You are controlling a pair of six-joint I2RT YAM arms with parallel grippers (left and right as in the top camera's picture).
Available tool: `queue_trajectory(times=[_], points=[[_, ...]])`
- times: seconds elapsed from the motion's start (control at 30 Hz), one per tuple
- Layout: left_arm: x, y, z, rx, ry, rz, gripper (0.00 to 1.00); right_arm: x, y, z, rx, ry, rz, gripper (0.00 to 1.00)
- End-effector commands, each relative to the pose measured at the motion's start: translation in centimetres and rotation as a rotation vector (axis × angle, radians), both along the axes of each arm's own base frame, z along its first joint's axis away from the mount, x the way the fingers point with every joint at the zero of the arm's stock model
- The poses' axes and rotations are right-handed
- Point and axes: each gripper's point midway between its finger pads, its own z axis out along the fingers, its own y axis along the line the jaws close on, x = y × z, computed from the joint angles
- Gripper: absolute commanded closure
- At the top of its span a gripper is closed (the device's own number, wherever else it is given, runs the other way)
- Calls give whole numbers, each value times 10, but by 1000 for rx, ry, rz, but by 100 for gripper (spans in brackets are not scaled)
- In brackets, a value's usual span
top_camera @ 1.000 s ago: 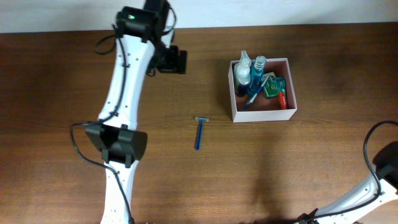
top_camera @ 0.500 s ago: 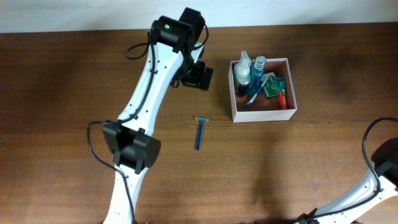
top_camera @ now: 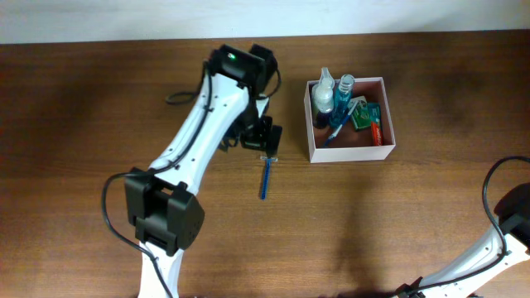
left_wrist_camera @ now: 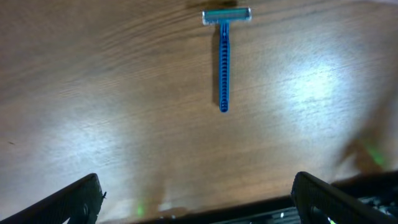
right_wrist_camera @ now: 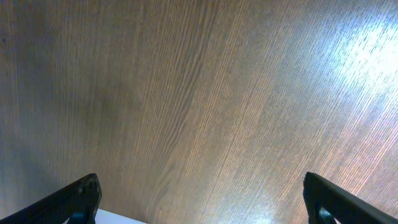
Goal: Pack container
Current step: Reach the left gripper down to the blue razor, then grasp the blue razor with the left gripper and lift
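Left gripper (top_camera: pixel 263 139) hovers with jaws spread wide, near the head end of the blue razor (left_wrist_camera: pixel 224 62) lying flat on the counter (top_camera: pixel 83 124). Best bet is probably to centre over the thin handle and pinch across it. The container (top_camera: pixel 352 154) sits to the right: white walls, reddish-brown inside, bottles (top_camera: pixel 325 95) already in.
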Motion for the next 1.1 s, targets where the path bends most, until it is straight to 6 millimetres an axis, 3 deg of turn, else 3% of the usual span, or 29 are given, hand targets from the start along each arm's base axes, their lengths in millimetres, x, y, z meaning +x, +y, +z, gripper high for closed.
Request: queue_trajectory(times=[0.0, 0.67, 0.87, 1.07], points=[[-3, 2, -13, 81, -14, 64, 1, -1, 0, -3, -4, 17, 0, 1], [5, -5, -108, 55, -54, 49, 1, -1, 0, -3, -4, 17, 0, 1], [2, -8, -122, 50, -61, 39, 1, -1, 0, -3, -4, 17, 0, 1], [3, -34, -124, 18, -111, -1, 0, -1, 0, -3, -4, 17, 0, 1]])
